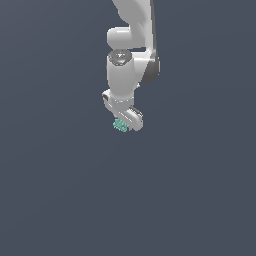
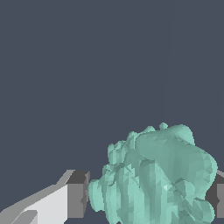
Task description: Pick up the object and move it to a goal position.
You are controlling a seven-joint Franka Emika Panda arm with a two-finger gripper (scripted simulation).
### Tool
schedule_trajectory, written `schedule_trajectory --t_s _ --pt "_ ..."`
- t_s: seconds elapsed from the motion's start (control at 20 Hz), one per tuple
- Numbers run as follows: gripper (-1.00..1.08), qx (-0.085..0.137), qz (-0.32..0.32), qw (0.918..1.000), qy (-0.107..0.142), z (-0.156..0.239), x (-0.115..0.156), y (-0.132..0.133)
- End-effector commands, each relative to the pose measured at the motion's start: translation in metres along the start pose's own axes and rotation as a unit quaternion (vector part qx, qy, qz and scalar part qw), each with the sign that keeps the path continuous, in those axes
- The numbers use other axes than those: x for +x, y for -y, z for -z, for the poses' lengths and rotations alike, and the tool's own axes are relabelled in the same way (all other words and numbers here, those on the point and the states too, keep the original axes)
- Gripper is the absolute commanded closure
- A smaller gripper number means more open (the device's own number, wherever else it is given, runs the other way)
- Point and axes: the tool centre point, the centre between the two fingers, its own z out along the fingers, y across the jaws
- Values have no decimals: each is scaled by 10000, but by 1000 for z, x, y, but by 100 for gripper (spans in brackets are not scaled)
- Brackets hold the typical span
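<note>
While the arm hung down from above in the exterior view, its end effector (image 1: 126, 123) was closed on the object (image 1: 120, 125), a knobbly teal-green lump lodged between the fingers; in the wrist view the object (image 2: 157, 179) filled the gap, touching the dark pads (image 2: 78, 194) on either side; the pick looked done, judging by that grip; no goal marker showed, so the carry apparently remained
</note>
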Motion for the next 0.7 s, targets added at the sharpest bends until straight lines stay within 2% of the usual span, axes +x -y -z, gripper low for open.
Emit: schedule_trajectory --t_s 0.0,0.65 --pt "108 -2 -3 10000 -3 26 -3 -5" --pt "108 -10 -7 10000 -9 163 -20 -28"
